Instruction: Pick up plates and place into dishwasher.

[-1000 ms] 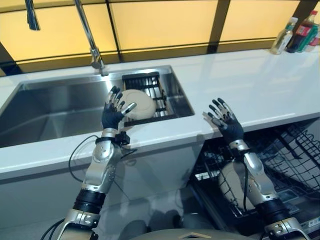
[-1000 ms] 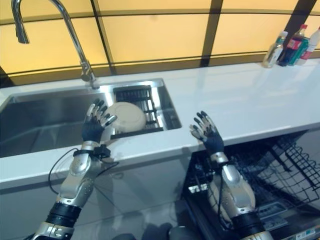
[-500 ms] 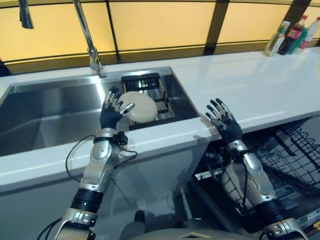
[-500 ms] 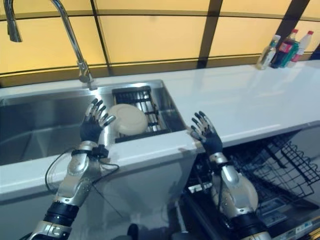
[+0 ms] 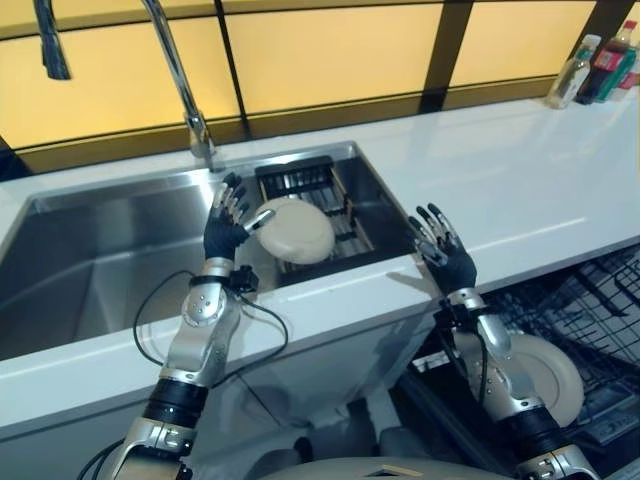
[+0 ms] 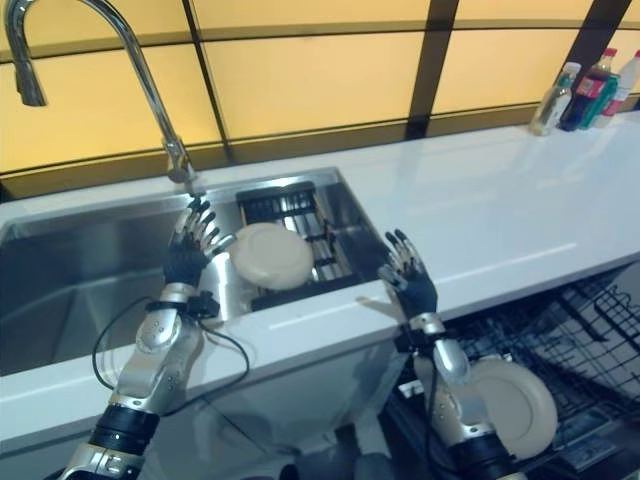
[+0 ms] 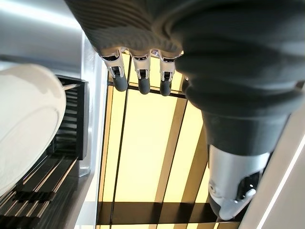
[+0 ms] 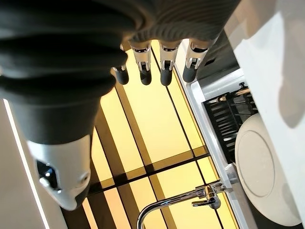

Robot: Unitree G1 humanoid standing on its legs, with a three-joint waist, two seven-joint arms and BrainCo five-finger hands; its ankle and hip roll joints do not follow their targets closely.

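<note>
- Nearest, the black wire dishwasher rack (image 5: 590,330) now shows a round cream plate (image 5: 540,375) lying in it below the right arm — more exposed than a second ago, mostly because the camera has shifted.
- The right robot hand (image 5: 447,262) has drifted left to the white surface (image 5: 520,180) edge by the sink; fingers spread, holding nothing.
- The left robot hand (image 5: 226,228) stays spread just beside the pale round plate (image 5: 296,230) — not yet gripped, so the pick seems still ahead.
- That plate leans on the black slatted drainer (image 5: 310,185) inside the steel sink (image 5: 100,260).
</note>
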